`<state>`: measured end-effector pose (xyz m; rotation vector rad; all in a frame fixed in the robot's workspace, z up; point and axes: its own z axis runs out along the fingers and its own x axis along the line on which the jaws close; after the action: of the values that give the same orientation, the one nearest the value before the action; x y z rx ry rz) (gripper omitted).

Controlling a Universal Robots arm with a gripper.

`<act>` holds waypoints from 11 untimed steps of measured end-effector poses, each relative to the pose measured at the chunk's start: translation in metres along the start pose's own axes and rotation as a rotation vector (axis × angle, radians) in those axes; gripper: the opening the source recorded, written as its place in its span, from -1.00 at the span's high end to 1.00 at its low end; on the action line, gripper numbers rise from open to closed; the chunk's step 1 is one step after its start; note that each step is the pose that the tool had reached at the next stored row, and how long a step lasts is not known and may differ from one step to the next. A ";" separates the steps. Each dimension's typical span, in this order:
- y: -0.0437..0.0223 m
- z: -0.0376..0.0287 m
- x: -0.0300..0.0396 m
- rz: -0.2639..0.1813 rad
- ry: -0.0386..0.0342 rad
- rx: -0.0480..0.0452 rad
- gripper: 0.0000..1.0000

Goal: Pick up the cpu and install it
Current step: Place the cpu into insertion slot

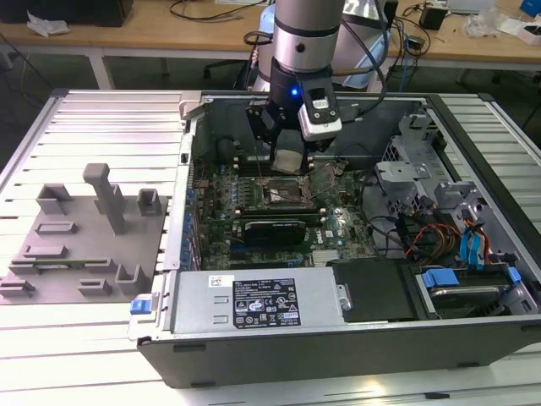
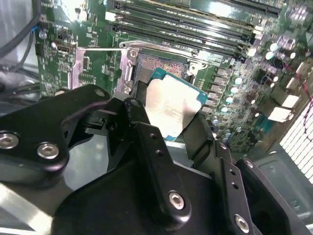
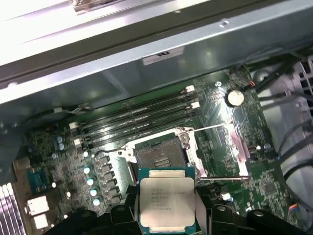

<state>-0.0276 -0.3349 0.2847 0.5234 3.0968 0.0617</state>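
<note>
In the exterior view, nearest is the case (image 1: pixel 355 355), lying open. Inside it come one labelled power supply (image 1: pixel 254 300), then one long black card (image 1: pixel 270 228), then one socket (image 1: pixel 283 193) with its frame open. The single arm (image 1: pixel 308 34) drops straight down from above, wrist upright, over the socket. Its gripper (image 1: pixel 286 156) points down into the case.

The gripper's two fingers (image 2: pixel 142 110) are clamped on opposite edges of the one cpu (image 1: pixel 287 161). The cpu hangs just above the socket and is not seated. Its silver top faces up and away from the board in both wrist views (image 3: pixel 166 203) (image 2: pixel 172 110). It looks slightly tilted against the board, though I cannot be sure. It is square, so no long axis; its sides are turned somewhat from the socket's (image 3: pixel 159 164). Past the socket lie long memory slots (image 3: pixel 142 115); their count is unclear. At the exterior view's left sits one grey fixture (image 1: pixel 76 241)
</note>
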 end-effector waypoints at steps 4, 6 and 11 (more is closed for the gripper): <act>0.0000 0.0003 0.0000 0.091 -0.0035 -0.0006 -0.08; 0.0000 0.0005 0.0000 0.163 -0.0063 -0.0010 -0.08; 0.0000 0.0009 0.0000 0.297 -0.0116 -0.0019 -0.08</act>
<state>-0.0276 -0.3349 0.2839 0.9747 2.9794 0.0609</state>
